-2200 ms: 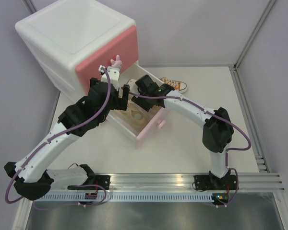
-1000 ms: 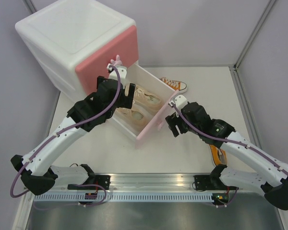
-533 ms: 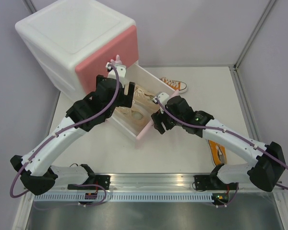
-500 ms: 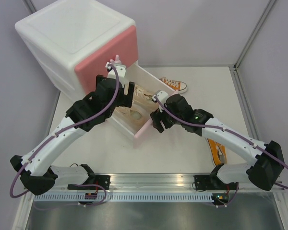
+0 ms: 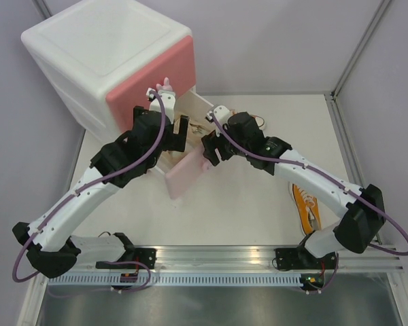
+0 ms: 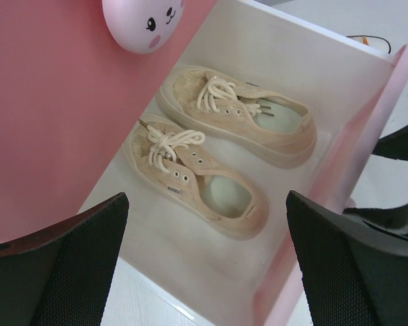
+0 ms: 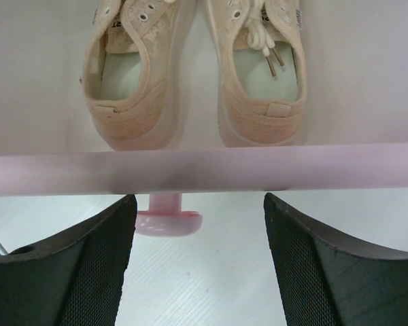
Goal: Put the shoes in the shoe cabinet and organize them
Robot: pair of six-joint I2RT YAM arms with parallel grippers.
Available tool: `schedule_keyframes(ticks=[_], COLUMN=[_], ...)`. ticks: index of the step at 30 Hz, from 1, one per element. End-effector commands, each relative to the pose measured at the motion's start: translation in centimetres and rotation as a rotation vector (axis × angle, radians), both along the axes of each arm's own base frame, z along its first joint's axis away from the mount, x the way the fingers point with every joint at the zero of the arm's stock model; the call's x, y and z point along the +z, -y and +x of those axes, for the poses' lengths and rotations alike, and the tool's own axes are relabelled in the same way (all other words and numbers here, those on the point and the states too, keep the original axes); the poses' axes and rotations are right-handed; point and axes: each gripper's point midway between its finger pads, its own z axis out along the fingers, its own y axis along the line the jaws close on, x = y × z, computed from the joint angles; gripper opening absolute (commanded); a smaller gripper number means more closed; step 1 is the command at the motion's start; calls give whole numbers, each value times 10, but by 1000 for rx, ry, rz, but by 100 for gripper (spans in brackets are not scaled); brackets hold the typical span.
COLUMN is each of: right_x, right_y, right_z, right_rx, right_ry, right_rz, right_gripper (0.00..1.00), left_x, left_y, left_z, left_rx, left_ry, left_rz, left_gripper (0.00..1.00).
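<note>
The white shoe cabinet (image 5: 102, 47) stands at the far left. Its lower drawer (image 5: 185, 174) is partly out, pink front toward me. Two cream sneakers lie side by side in it, one (image 6: 239, 121) behind the other (image 6: 197, 178); they also show in the right wrist view (image 7: 132, 75). My left gripper (image 6: 204, 272) is open and empty above the drawer. My right gripper (image 7: 198, 268) is open at the drawer front (image 7: 204, 170), with the pink knob (image 7: 168, 217) between its fingers, nearer the left one. One orange sneaker (image 5: 304, 207) lies at the right. The other is hidden behind my right arm.
The upper drawer front (image 6: 54, 102) with its white bunny knob (image 6: 137, 24) is shut just above the open drawer. The table's raised rim (image 5: 347, 149) runs along the right side. An aluminium rail (image 5: 217, 255) crosses the near edge.
My right arm left the drawer, swung to its pink front and moved up-left with it. The drawer has slid partway back into the cabinet. The left gripper stayed over the drawer.
</note>
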Motion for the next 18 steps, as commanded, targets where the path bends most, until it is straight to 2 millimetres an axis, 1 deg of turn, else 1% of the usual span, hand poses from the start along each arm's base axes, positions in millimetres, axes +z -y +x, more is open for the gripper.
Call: schedule_keyframes(ticks=[1, 4, 10, 11, 13, 14, 15, 16, 17, 18], right_x=[35, 33, 32, 33, 35, 36, 37, 37, 33, 39], right_y=[-19, -25, -48, -55, -63, -70, -74, -78, -88, -93], right_z=[36, 41, 60, 67, 74, 83, 87, 91, 97, 103], right_rx=[-29, -21, -5, -9, -22, -28, -32, -35, -33, -36], right_ry=[131, 131, 129, 137, 134, 144, 145, 145, 133, 148], right_rz=[115, 122, 162, 180, 214, 231, 245, 255, 272, 300], right_gripper=[79, 79, 79, 78, 78, 78, 78, 78, 78, 78], left_x=[34, 34, 32, 33, 33, 32, 31, 32, 29, 27], left_y=[-10, -12, -14, -14, -16, -17, -18, -20, -22, -23], left_z=[-2, -2, -3, -3, -4, -4, -6, -7, -9, -11], left_rx=[25, 30, 38, 39, 45, 47, 49, 55, 57, 59], left_ry=[85, 89, 85, 87, 88, 85, 81, 82, 75, 70], left_rz=[-54, -50, -39, -42, -41, -40, -37, -45, -44, -45], left_gripper=[100, 100, 100, 100, 100, 100, 100, 100, 100, 100])
